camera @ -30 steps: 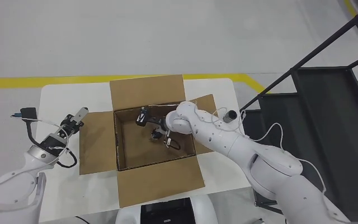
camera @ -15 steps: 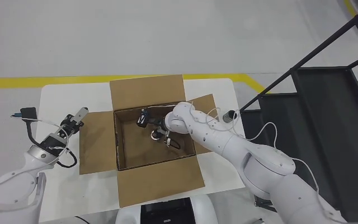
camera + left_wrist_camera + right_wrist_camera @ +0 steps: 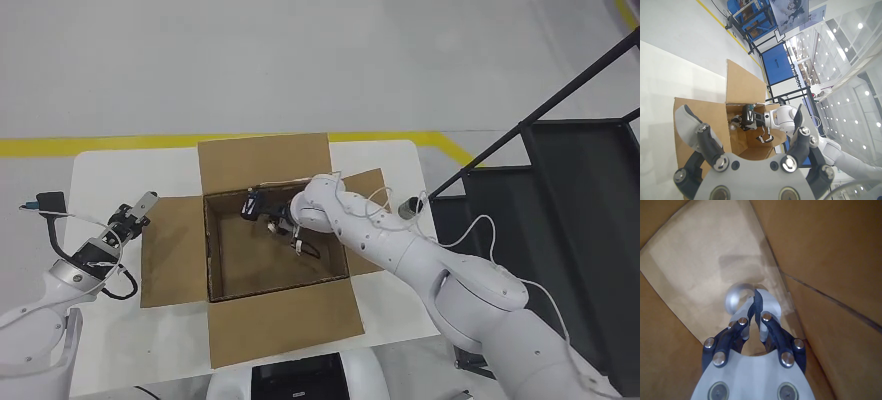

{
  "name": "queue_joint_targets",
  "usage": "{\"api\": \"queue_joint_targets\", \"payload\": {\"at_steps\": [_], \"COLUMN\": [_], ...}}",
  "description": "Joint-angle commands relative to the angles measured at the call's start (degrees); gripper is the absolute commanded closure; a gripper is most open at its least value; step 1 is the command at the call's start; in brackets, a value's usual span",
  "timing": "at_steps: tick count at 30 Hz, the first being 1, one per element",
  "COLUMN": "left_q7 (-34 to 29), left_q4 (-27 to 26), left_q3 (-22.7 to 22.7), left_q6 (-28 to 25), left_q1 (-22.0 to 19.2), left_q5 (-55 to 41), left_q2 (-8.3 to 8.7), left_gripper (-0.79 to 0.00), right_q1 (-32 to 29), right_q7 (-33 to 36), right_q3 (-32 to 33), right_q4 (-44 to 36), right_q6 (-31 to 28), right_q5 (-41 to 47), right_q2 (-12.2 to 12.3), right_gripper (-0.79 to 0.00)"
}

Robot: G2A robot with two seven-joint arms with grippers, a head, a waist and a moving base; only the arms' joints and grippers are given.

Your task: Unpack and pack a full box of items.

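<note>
White counter [image 3: 110, 170], cardboard box [image 3: 262, 160] centre; right pincer [image 3: 755, 303] inside, clenched, blurred silver thing [image 3: 733, 300] at tips; left pincer [image 3: 741, 113] released, left edge.

Box [image 3: 265, 160] at middle of table [image 3: 110, 175], four flaps spread outward. Right gripper [image 3: 755, 296] inside box, toward far wall. Small round object [image 3: 732, 299] just beside its fingertips. Left gripper [image 3: 148, 200] outside box, over table, just left of left flap. Stairs [image 3: 570, 190] right of table.
</note>
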Motion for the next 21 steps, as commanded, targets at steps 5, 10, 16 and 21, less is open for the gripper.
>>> {"api": "queue_joint_targets", "payload": {"at_steps": [5, 10, 16, 21], "left_q7": [0.0, 0.0, 0.0, 0.0], "left_q4": [0.0, 0.0, 0.0, 0.0], "left_q3": [0.0, 0.0, 0.0, 0.0], "left_q6": [0.0, 0.0, 0.0, 0.0], "left_q1": [0.0, 0.0, 0.0, 0.0], "left_q5": [0.0, 0.0, 0.0, 0.0], "left_q2": [0.00, 0.00, 0.00, 0.00], "left_gripper": [-0.785, -0.785, -0.785, -0.785], "right_q1": [-1.9, -4.6, -6.0, -5.7], "right_q7": [2.7, 3.3, 0.1, -2.1], "right_q3": [3.3, 5.3, 5.8, 4.8], "right_q4": [-5.8, -9.1, -11.5, -9.6], "right_q6": [0.2, 0.2, 0.4, 0.9], "right_q5": [-2.0, -2.7, -5.1, -6.3], "right_q2": [2.4, 3.7, 3.7, 2.5], "right_gripper": [0.000, -0.283, -0.785, -0.785]}}
